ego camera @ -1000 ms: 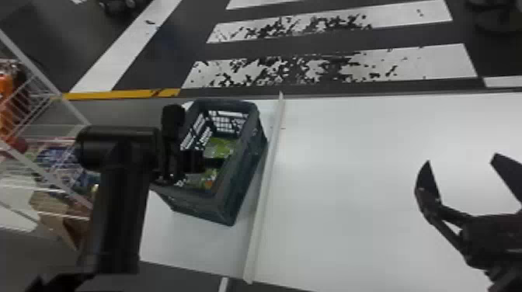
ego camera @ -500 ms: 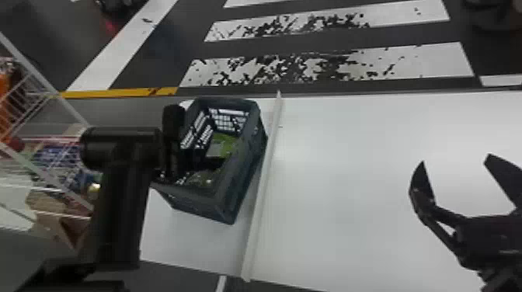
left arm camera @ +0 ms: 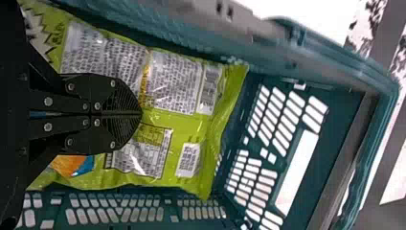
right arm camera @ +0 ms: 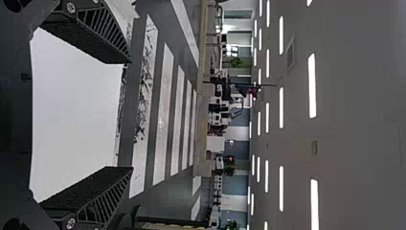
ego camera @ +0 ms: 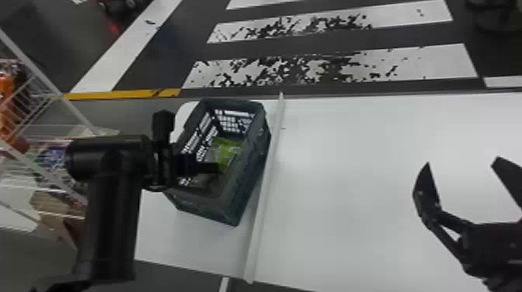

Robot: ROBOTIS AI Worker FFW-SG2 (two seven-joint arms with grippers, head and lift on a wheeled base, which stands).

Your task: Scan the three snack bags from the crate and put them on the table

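The crate (ego camera: 206, 209) stands on the white surface (ego camera: 369, 174), at its left end, close to the far left corner. A pale strip (ego camera: 268, 186) runs just beside it, between the crate and the larger right part of the surface. Inside the crate there lies a green snack bag (left arm camera: 177, 86), back print upward; if other bags are below it, I cannot tell.

The left hand (ego camera: 217, 167) is down in the crate, and it is clearly the nearer one. In its wrist view the two fingers (left arm camera: 107, 93) are closed, tip against tip, directly over the middle of the bag. Whether a small fold of the film is pinched between them, I cannot see. The bag is longer along the crate's long walls, and it reaches from under this hand toward the end wall that is farther from the robot.

The right hand (ego camera: 462, 162) is parked above the right side of the surface, its fingers wide apart and with nothing between them, well apart from the crate.

In my judgement, the present step is to take the first bag. If the film is not caught, the left hand should open across the bag's shorter side and press lower, because the bag is directly beneath. The loose film may slip out, or the bag's end may catch on the rim during lifting.
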